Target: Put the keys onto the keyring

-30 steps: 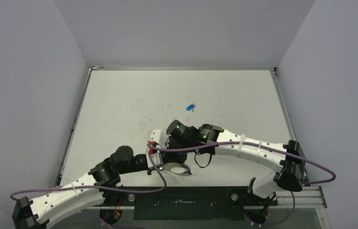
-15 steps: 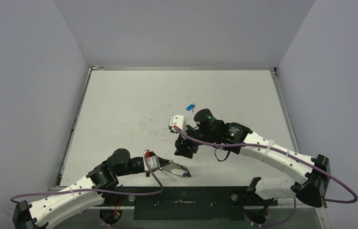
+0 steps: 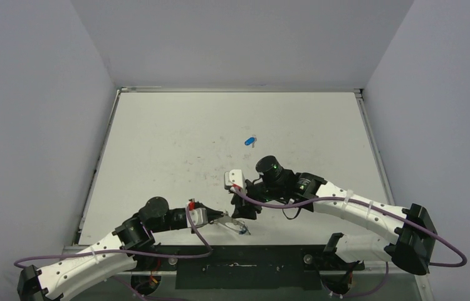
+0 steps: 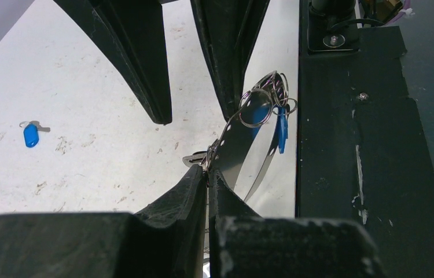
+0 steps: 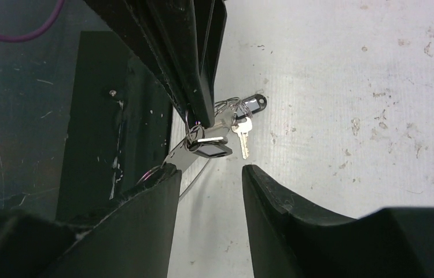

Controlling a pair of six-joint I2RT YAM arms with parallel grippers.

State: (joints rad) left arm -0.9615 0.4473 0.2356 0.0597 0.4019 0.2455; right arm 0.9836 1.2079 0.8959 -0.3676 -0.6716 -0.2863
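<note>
Left fingers [image 4: 187, 197] pinch the keyring [image 4: 239, 139]; right fingers [image 5: 145, 214], spread beside it, probably next need the blue key [image 4: 29, 134] beyond them

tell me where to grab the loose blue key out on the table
Grip the blue key by its plastic head, coming straight down from above. It lies flat on the table, with nothing beside it; the head is its broadest part.

A white surface [image 3: 157, 144], speckled with dark scuffs, sits between plain grey walls [image 3: 32, 94]. A black panel [image 3: 270, 273] with screws [image 4: 364, 96] lines its near edge.
</note>
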